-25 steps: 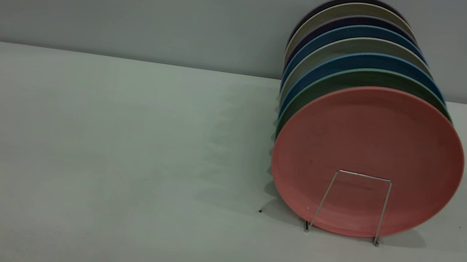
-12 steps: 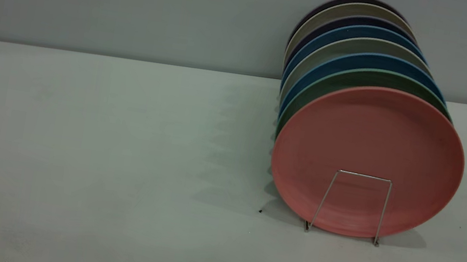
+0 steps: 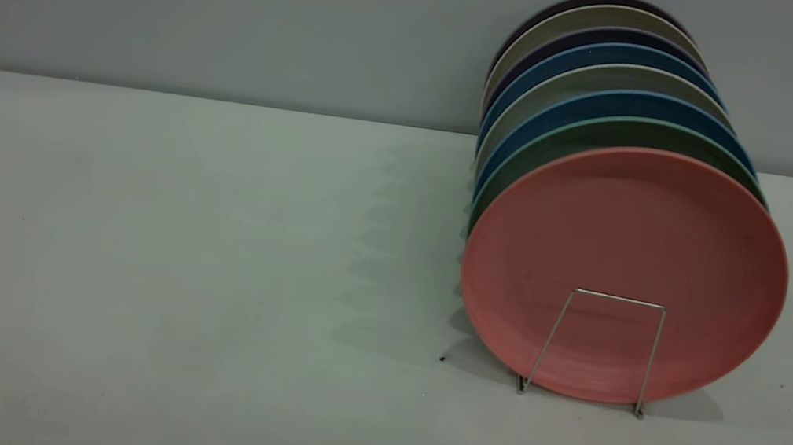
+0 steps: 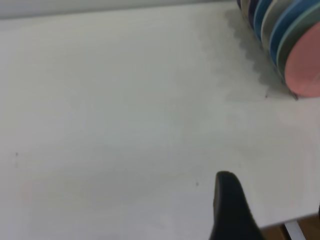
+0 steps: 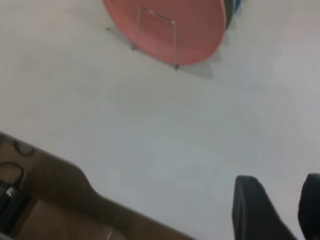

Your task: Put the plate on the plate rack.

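- The salmon-pink plate (image 3: 623, 270) is already standing on edge at the front of the plate rack (image 3: 595, 348), on the right side of the counter (image 3: 193, 302) in the exterior view. It leans back a bit, with the front wire loop right up against its face.
- Behind it is a whole row of plates in the same rack: the mint-green plate (image 3: 533, 164) directly behind, then the blue plates (image 3: 531, 128) alternating with greyish ones, and a dark one at the very back by the wall.
- Compared with a second ago and half a second ago, honestly nothing has budged: the pink plate, the rack and the stack sit in the same spot and at the same tilt.
- Neither arm shows in the exterior view.
- The left tool (image 4: 260, 210) hangs above bare counter, well apart from the plates, which sit off in a far corner of its wrist view. Only one dark finger (image 4: 227, 205) is visible, so I can't tell how wide it is.
- The right tool (image 5: 278, 207) is over the counter's near edge, with the pink plate and the rack's front loop well away from it. Two dark fingers (image 5: 252, 207) show with a gap between them, so it looks parted and holding nothing.
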